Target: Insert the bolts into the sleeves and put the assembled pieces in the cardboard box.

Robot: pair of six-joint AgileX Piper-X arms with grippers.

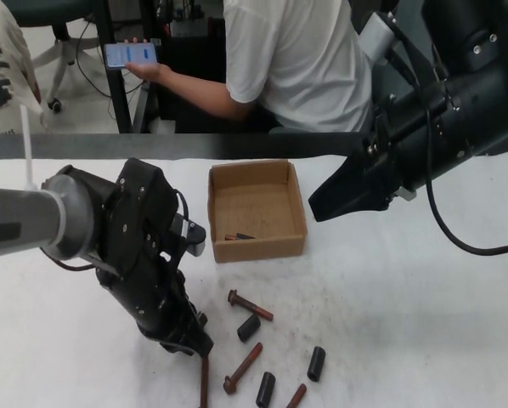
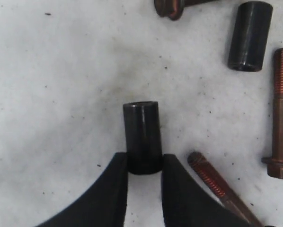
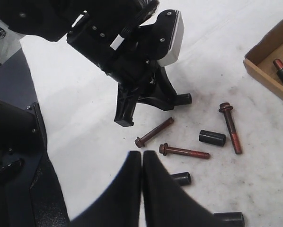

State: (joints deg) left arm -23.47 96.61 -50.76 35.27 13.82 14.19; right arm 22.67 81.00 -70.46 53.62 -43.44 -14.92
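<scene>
My left gripper (image 2: 144, 163) is shut on one end of a black sleeve (image 2: 142, 132) that lies on the white bench; it is low at the front left (image 1: 193, 342). Around it lie another loose sleeve (image 2: 250, 35) and rusty bolts (image 2: 281, 113) (image 2: 217, 184). In the right wrist view the held sleeve (image 3: 183, 99) pokes out from the left gripper, with bolts (image 3: 153, 132) (image 3: 184, 152) (image 3: 230, 126) and sleeves (image 3: 212, 138) (image 3: 181, 178) nearby. My right gripper (image 3: 141, 161) is shut on nothing, up beside the cardboard box (image 1: 216, 183).
One assembled bolt and sleeve (image 1: 237, 236) lies inside the box, near its front wall. A person in a white shirt (image 1: 296, 59) sits behind the bench. Loose sleeves (image 1: 248, 327) (image 1: 316, 363) and bolts (image 1: 250, 304) (image 1: 241, 367) crowd the front middle.
</scene>
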